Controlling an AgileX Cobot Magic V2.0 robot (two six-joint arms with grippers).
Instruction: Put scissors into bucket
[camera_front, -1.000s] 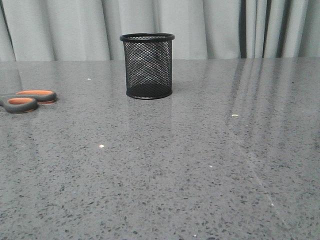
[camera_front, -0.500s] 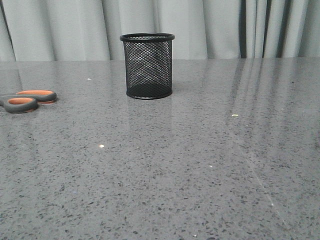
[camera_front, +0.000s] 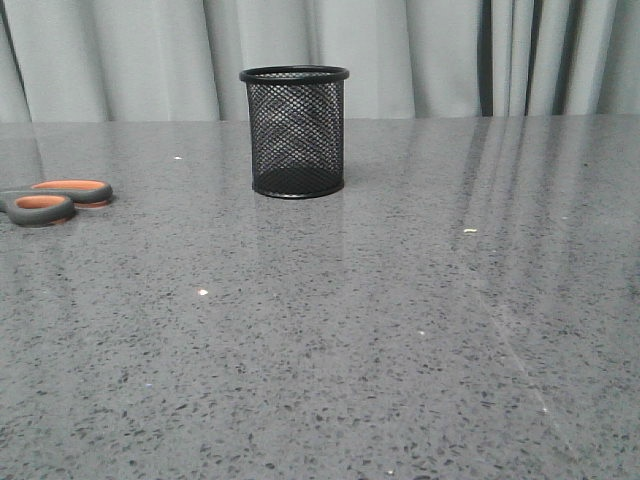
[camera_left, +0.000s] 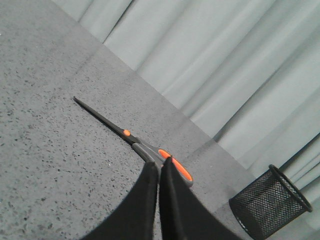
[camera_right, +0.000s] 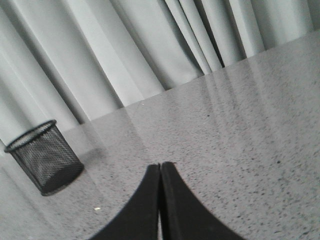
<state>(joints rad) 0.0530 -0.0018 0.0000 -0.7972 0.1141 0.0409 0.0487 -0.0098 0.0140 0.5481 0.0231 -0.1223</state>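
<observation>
The scissors (camera_front: 55, 198) lie flat on the grey table at the far left edge of the front view, where only the grey handles with orange lining show. In the left wrist view the whole scissors (camera_left: 131, 138) show, with dark blades and an orange pivot dot. The black wire-mesh bucket (camera_front: 295, 131) stands upright at the back middle, empty; it also shows in the left wrist view (camera_left: 267, 202) and the right wrist view (camera_right: 45, 157). My left gripper (camera_left: 159, 163) is shut and empty, raised over the table well back from the handles. My right gripper (camera_right: 160, 165) is shut and empty over bare table.
Grey curtains (camera_front: 130, 55) hang behind the table's far edge. A few small light specks (camera_front: 203, 292) lie on the speckled grey tabletop (camera_front: 400, 330). Neither arm shows in the front view.
</observation>
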